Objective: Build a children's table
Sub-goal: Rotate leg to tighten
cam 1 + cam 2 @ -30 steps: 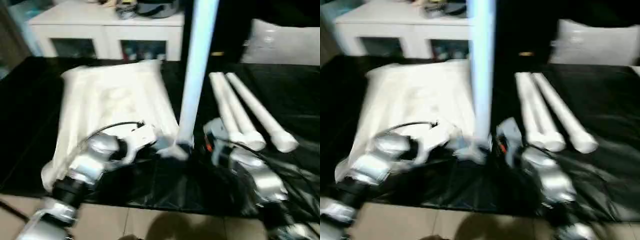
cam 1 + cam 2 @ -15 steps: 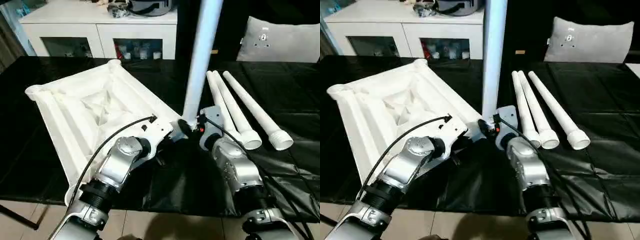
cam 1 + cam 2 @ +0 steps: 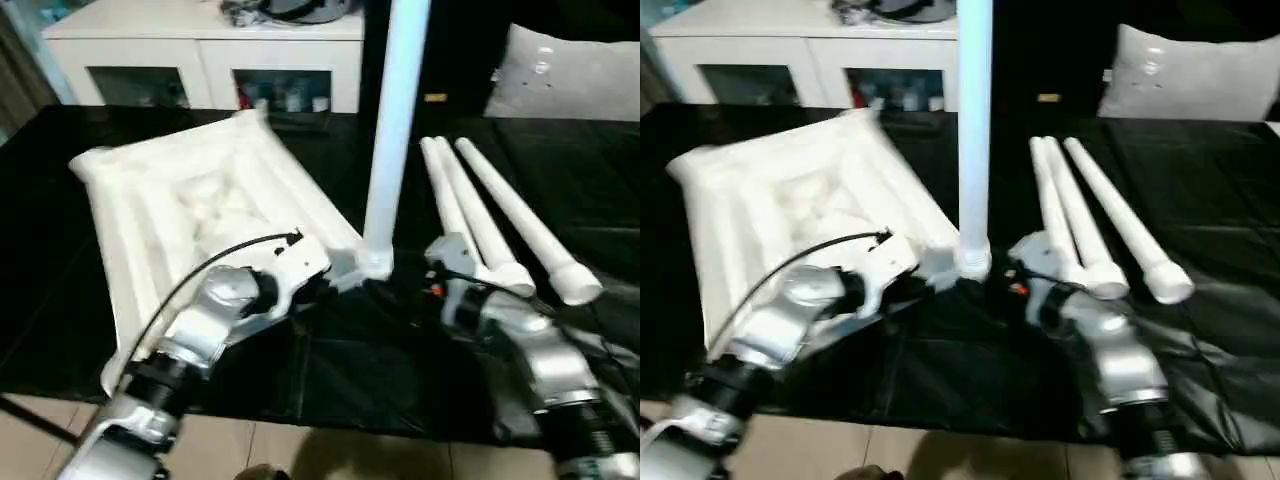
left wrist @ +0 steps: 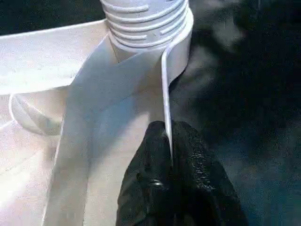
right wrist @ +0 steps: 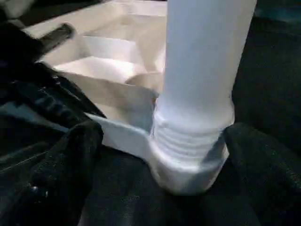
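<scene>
Where black sheeting (image 3: 330, 360) perhaps covers the table, white cabinet (image 3: 200, 60) behind

The upright leg (image 3: 392, 130) runs past the top edge, its upper end unseen. Items on the cabinet (image 3: 200, 40) are too blurred to identify.

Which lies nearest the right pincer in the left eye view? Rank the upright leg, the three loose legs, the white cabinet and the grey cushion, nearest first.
1. Upright leg: standing in the tabletop's corner socket, right at the right pincer's fingers.
2. Three loose legs: their flared ends lie further to the right.
3. Grey cushion: far right.
4. White cabinet: far left.
</scene>
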